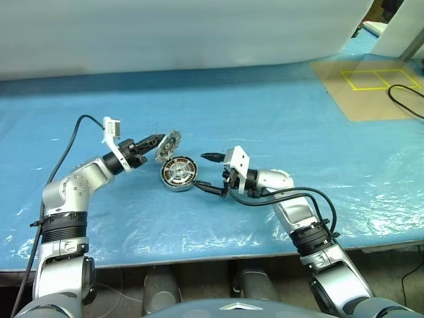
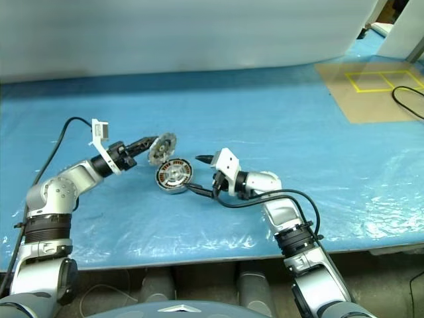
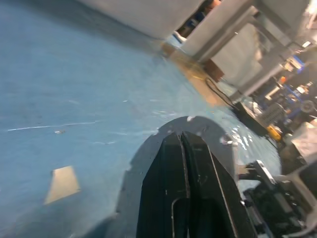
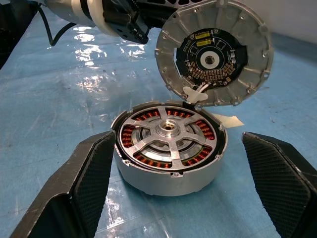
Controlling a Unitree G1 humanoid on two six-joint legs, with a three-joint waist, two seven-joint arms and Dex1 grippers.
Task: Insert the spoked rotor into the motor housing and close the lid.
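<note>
The motor housing (image 4: 170, 147), with the spoked rotor (image 4: 167, 130) seated in it, is set on the blue counter (image 1: 278, 119) between the spread fingers of the right end effector (image 1: 207, 173). The lid (image 4: 214, 53) is held tilted just above it, clenched by the left end effector (image 1: 156, 140).

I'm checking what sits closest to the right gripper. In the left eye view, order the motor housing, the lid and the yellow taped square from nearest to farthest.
From the right gripper:
1. Motor housing, just left of its fingertips.
2. Lid, held tilted by the left gripper.
3. Yellow taped square, far right corner.
</note>
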